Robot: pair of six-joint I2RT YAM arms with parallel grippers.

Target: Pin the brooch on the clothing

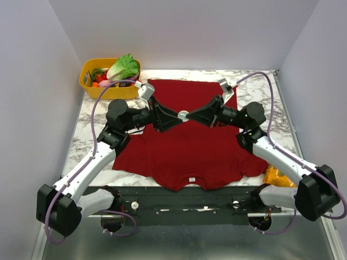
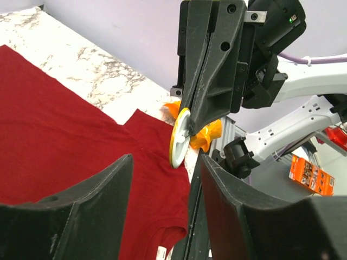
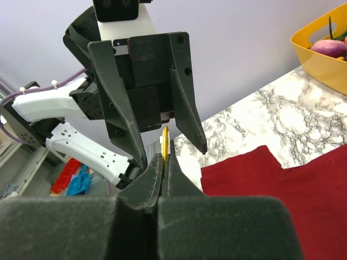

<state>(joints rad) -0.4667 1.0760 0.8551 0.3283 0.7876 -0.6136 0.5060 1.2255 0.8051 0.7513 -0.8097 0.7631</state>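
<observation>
Above clothing (image 1: 184, 151), brooch (image 2: 179, 138) clamped in right jaws; left jaws spread opposite

Light: was bright, even, diffuse | Shadows: fell soft on table (image 1: 78, 135) | Focus: wrist views' near foreground was slightly blurred | Top view: sharp

Lab test booth; plain walls (image 1: 32, 65); marble-print tabletop (image 1: 282, 116)
</observation>
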